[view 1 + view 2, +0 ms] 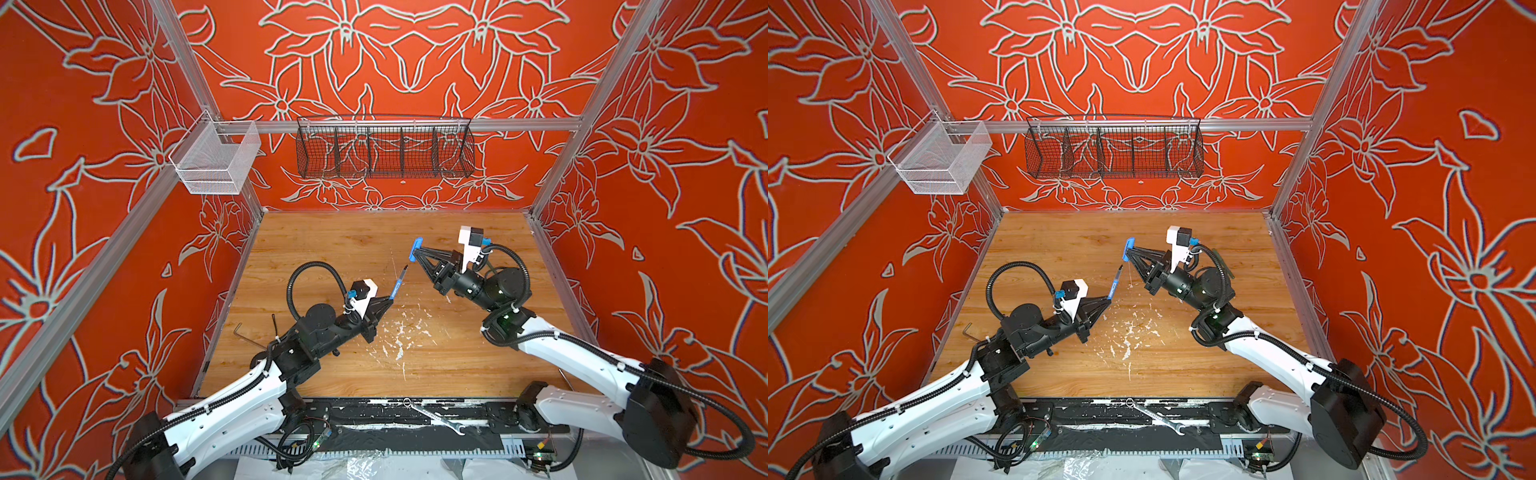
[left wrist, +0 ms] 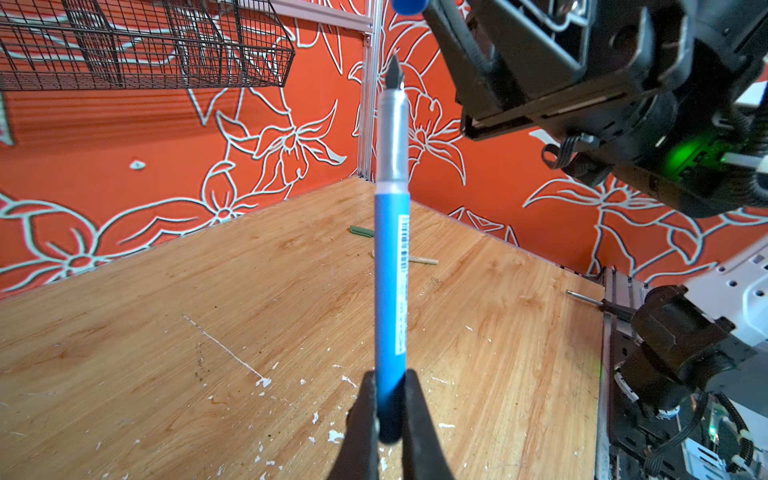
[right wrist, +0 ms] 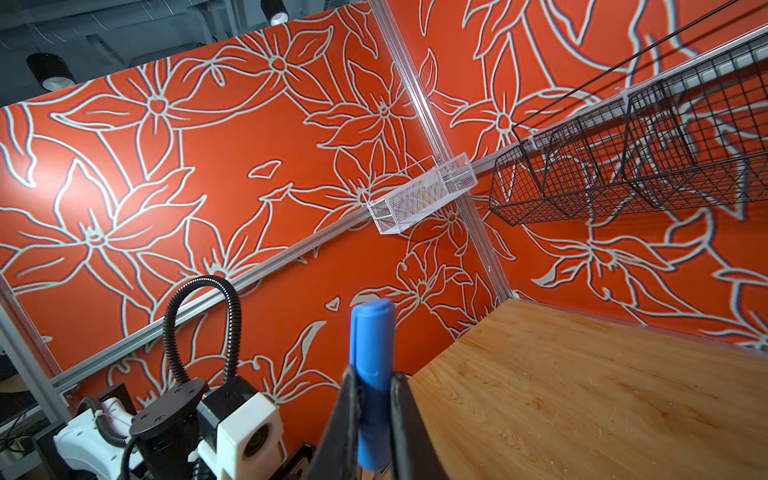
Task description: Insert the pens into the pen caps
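left claw [image 2: 390,384] grips blue pen [image 2: 390,270], dark tip [image 2: 394,75] bared; right claw [image 3: 372,380] grips blue cap [image 3: 371,332].

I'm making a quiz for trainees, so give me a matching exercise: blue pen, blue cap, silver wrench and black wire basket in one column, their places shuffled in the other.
1 blue pen
2 blue cap
3 silver wrench
4 black wire basket

A hung on the back rail
B held by the right gripper
C on the black front strip
D held by the left gripper

Pairs: 1-D, 2-B, 3-C, 4-A
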You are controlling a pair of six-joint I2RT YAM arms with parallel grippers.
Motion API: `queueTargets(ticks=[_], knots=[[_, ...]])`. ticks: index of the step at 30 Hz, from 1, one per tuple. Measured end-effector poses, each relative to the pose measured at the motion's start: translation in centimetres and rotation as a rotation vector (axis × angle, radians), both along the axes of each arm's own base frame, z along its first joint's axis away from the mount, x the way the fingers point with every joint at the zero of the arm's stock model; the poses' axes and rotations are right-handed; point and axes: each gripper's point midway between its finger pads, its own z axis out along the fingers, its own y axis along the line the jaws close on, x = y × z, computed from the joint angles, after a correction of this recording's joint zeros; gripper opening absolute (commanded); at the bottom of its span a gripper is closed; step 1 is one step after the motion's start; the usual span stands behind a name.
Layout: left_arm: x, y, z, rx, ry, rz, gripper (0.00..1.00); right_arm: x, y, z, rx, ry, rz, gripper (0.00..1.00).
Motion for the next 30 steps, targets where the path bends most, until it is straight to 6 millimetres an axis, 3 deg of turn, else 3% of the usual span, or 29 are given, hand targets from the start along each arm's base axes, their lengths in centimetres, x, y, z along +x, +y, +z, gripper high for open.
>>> queueTargets(ticks=[30], knots=[[0.0,0.2,0.0,0.000,0.000,0.009,0.00,-0.1,1.0,-1.6,-0.012,0.044,0.027,0.00]])
